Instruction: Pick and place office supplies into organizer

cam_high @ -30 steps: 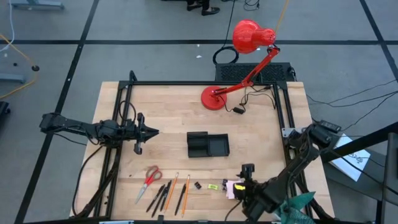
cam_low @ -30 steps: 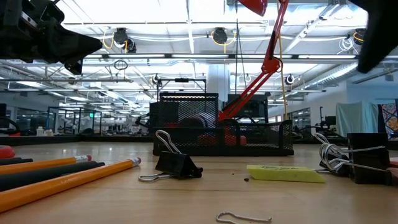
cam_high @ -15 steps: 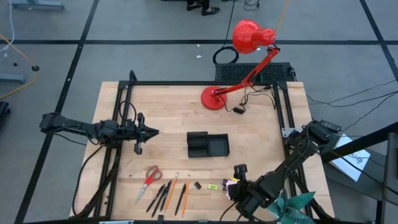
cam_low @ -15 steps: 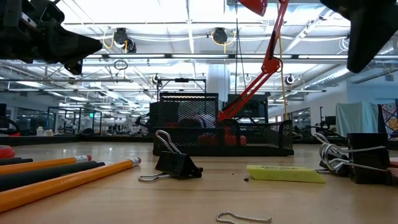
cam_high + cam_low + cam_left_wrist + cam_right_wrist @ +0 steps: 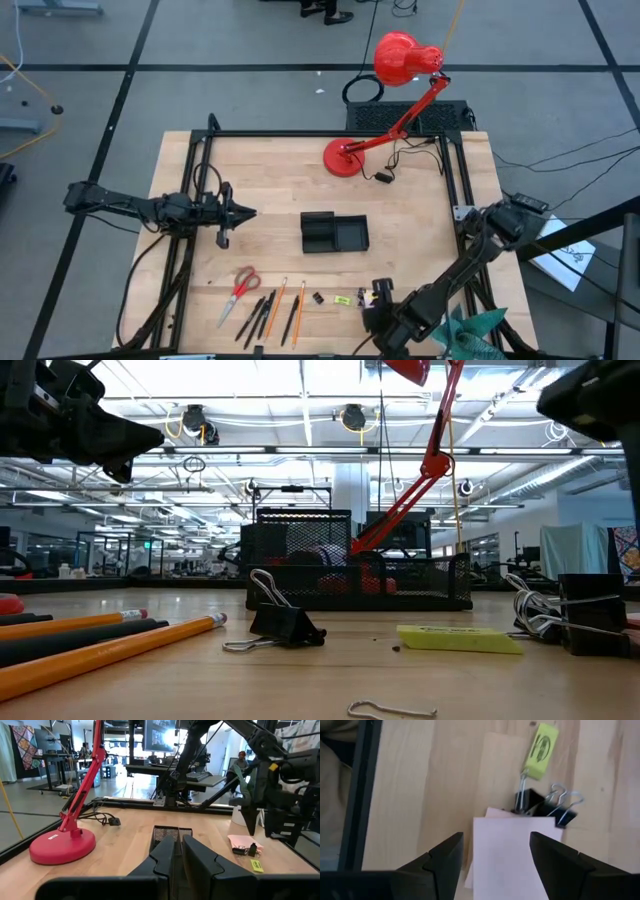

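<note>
My right gripper (image 5: 379, 297) (image 5: 496, 851) hangs open, pointing steeply down over the pale pink sticky-note pad (image 5: 515, 851), which lies flat on the table near its front edge. One finger stands just beside the pad, the other over part of it. Beyond the pad lie black binder clips (image 5: 542, 804) and a yellow-green eraser (image 5: 540, 744) (image 5: 458, 638). Red-handled scissors (image 5: 241, 287) and several pencils (image 5: 272, 312) lie to the left. The black organizer (image 5: 334, 232) stands mid-table. My left gripper (image 5: 240, 212) (image 5: 178, 854) waits shut at the left, pointing level at the organizer.
A red desk lamp (image 5: 345, 158) stands on its round base at the far side, its cable trailing beside it. A lone binder clip (image 5: 285, 625) and a bent paper clip (image 5: 391, 709) lie near the front edge. A black frame rail (image 5: 356, 795) runs beside the pad.
My right gripper has moved toward the table's left and near edges and sunk a little. It has tipped to point more steeply down over the pad, and its fingers have stayed open.
</note>
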Motion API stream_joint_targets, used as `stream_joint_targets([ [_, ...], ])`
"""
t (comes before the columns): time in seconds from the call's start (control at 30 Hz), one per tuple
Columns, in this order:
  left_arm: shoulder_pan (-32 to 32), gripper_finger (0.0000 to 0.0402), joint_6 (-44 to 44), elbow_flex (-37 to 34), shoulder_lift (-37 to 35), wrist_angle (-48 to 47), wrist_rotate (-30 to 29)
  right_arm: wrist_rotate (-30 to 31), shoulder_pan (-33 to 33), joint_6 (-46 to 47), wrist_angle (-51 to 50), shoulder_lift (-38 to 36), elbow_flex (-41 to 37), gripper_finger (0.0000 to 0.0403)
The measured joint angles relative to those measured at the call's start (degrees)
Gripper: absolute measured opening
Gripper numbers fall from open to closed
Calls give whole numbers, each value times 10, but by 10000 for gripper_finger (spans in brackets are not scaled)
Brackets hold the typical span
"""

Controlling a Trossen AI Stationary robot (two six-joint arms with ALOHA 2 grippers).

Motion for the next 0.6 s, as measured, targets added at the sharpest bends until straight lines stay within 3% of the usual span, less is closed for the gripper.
stream_joint_targets([
  [0.3, 0, 47, 3, 0, 0, -4, 0, 18, 29, 65, -39, 5, 34, 218],
  [0.6, 0, 47, 0, 0, 0, -8, 0, 18, 49, 118, -39, 45, 38, 173],
])
